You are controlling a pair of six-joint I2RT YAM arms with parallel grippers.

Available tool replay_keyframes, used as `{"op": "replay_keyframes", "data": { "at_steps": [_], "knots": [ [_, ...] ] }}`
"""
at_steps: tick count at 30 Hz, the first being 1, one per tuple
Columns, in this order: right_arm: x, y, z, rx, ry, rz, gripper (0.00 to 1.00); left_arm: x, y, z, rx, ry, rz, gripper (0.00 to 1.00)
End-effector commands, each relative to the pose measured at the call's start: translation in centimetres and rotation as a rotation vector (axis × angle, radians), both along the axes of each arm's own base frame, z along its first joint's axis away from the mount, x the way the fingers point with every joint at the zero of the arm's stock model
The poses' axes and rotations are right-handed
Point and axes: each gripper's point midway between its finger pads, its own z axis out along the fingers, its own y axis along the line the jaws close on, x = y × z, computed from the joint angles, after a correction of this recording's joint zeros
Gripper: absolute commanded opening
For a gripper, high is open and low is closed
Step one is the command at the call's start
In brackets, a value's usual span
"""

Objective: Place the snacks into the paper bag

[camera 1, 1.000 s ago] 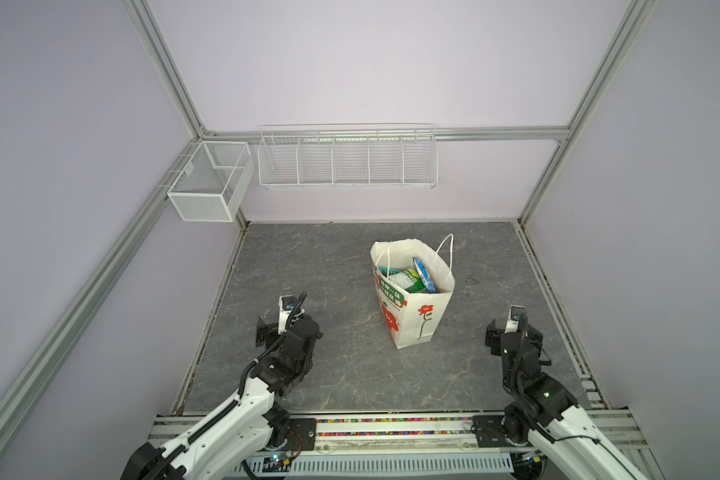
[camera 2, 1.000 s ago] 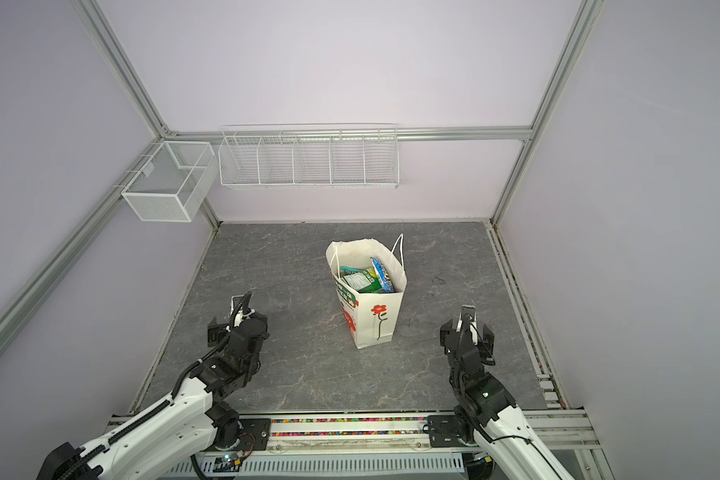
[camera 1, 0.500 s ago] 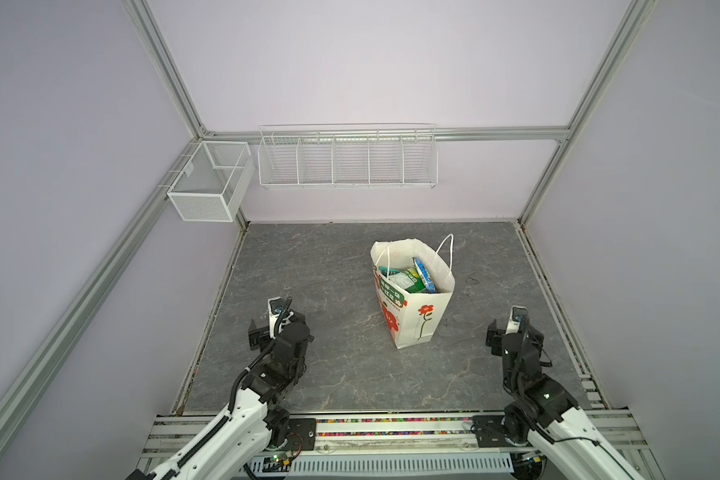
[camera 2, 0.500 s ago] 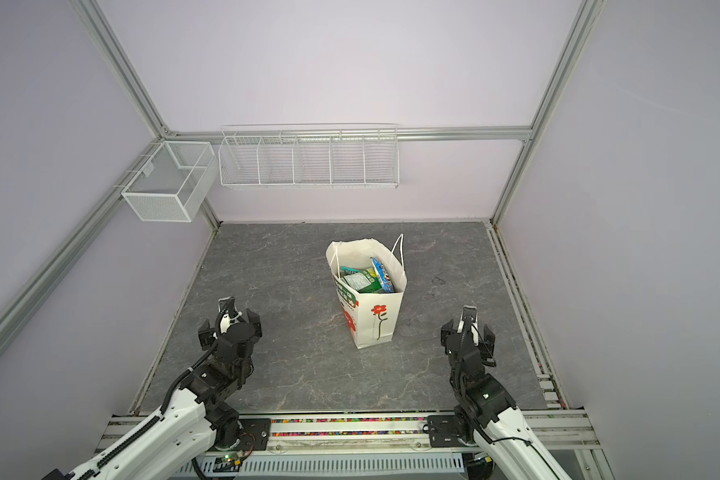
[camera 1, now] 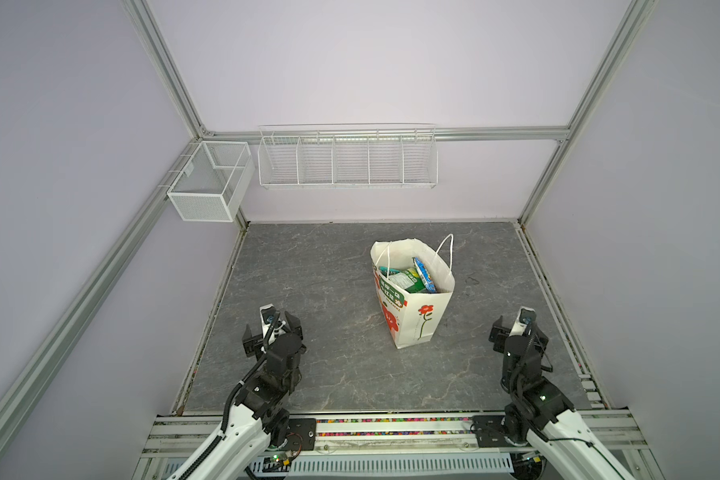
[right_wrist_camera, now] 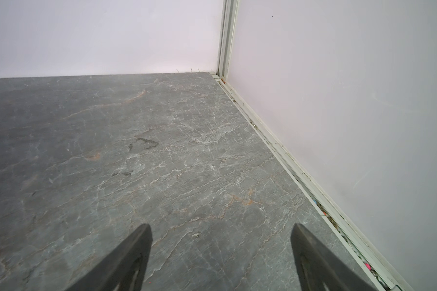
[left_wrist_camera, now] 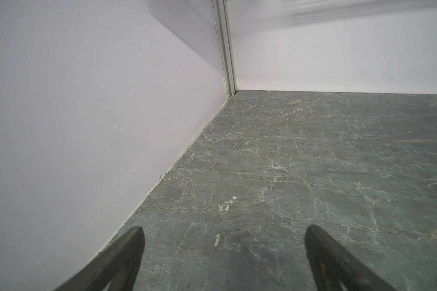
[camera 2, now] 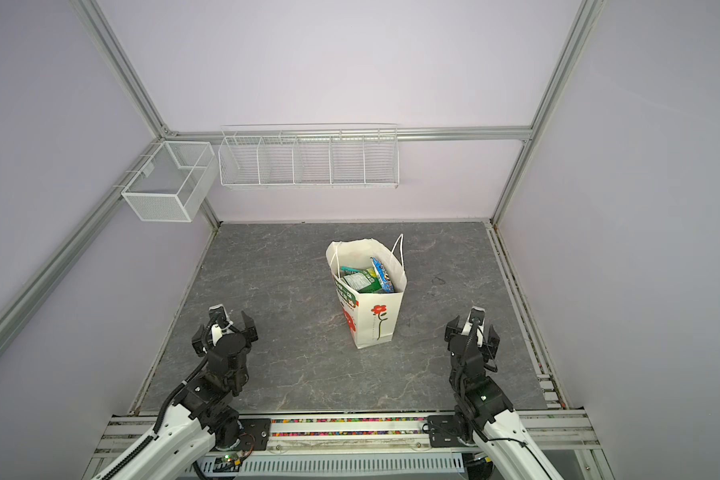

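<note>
Bag (camera 1: 416, 316) stands upright near mid-counter (camera 1: 329, 291), mouth open upward, cord handles up, long axis vertical. Snacks (camera 1: 410, 280) are inside the bag. A blue packet (camera 1: 425, 274) stands on edge against the bag's right inner wall and a green packet (camera 1: 406, 281) lies beside it. More sit under them, but the count is hidden. No packet shows on the counter outside the bag in either top view.

Left end effector (camera 1: 272, 331) sits left of the bag and nearer the rail, well apart from it. Its jaws are spread wide with nothing between them; the left wrist view (left_wrist_camera: 222, 229) shows only bare counter and a wall corner.

Right end effector (camera 1: 518, 332) sits right of the bag, also nearer the rail and apart. Its jaws are wide too, a touch less than the left, and empty; the right wrist view (right_wrist_camera: 221, 226) shows bare counter and wall.

Both point away from the rail, past the bag's sides, not at it. The bag lies between them, and the right arm is the nearer one.

Judgement: packing looks done, with nothing left to grasp. If another drop came, it would go straight down into the mouth, and the right arm has the shorter reach. The risk would be clipping a handle or tipping the light bag.
</note>
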Motion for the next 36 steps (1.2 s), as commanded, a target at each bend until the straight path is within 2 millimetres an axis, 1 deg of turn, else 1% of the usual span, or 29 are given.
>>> {"op": "replay_keyframes", "data": {
  "at_steps": [1,12,19,28,36],
  "knots": [
    [0.5,0.1,0.5,0.031,-0.049,0.012,0.89,0.3,0.1,0.3,0.005,-0.018,0.012,0.99],
    [1.8,0.1,0.1,0.066,-0.055,0.008,0.89,0.7,0.5,0.5,-0.005,-0.046,0.027,0.99],
    [2.3,0.0,-0.1,0.080,-0.043,0.006,0.89,1.0,1.0,0.2,-0.030,-0.031,0.030,0.99],
    [2.8,-0.7,-0.5,0.108,-0.038,-0.023,0.89,1.5,1.3,0.0,-0.043,-0.035,0.035,0.99],
    [3.8,-0.8,-0.8,0.124,-0.016,-0.030,0.89,1.8,1.6,-0.1,-0.064,-0.037,0.036,0.99]
  ]
}}
